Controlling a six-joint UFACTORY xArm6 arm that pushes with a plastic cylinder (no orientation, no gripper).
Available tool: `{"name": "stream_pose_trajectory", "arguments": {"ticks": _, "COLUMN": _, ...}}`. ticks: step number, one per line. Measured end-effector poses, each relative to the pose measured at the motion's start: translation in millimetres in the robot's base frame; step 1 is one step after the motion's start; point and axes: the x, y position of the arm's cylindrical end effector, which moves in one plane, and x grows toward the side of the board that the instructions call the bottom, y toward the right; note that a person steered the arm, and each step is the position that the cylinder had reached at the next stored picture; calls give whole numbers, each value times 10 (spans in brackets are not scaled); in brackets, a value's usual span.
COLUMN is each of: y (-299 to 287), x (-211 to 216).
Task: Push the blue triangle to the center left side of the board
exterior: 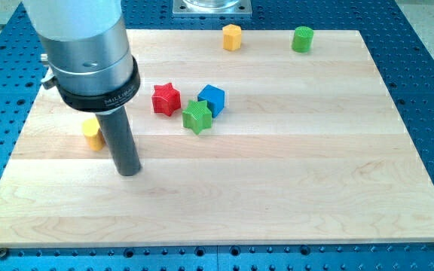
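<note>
The blue triangle does not show in the camera view; the rod and the arm's wide grey body cover the board's left middle. My tip (129, 172) rests on the wooden board (292, 181) at the view's lower left. A yellow block (91, 134) peeks out just left of the rod, partly hidden by it. I cannot tell whether the tip touches any block.
A red star (166, 99), a green star (197, 117) and a blue cube (212, 98) sit near the board's middle, right of the rod. A yellow hexagon block (232, 36) and a green cylinder (302, 38) stand at the view's top edge.
</note>
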Motion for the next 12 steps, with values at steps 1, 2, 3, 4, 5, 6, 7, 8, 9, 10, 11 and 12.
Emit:
{"name": "stream_pose_trajectory", "arguments": {"ticks": 1, "y": -74, "x": -566}}
{"name": "stream_pose_trajectory", "arguments": {"ticks": 2, "y": -109, "x": -950}}
{"name": "stream_pose_trajectory", "arguments": {"ticks": 3, "y": -142, "x": -799}}
{"name": "stream_pose_trajectory", "arguments": {"ticks": 4, "y": -670, "x": -1036}}
{"name": "stream_pose_trajectory", "arguments": {"ticks": 5, "y": -1046, "x": -1155}}
{"name": "stream_pose_trajectory", "arguments": {"ticks": 6, "y": -900, "x": -1184}}
{"name": "stream_pose_trajectory", "arguments": {"ticks": 7, "y": -803, "x": -1185}}
{"name": "stream_pose_trajectory", "arguments": {"ticks": 8, "y": -774, "x": -1186}}
{"name": "stream_pose_trajectory", "arguments": {"ticks": 9, "y": -697, "x": -1186}}
{"name": "stream_pose_trajectory", "arguments": {"ticks": 10, "y": -663, "x": -1186}}
{"name": "stream_pose_trajectory", "arguments": {"ticks": 11, "y": -626, "x": -1186}}
{"name": "stream_pose_trajectory", "arguments": {"ticks": 12, "y": -566, "x": -1186}}
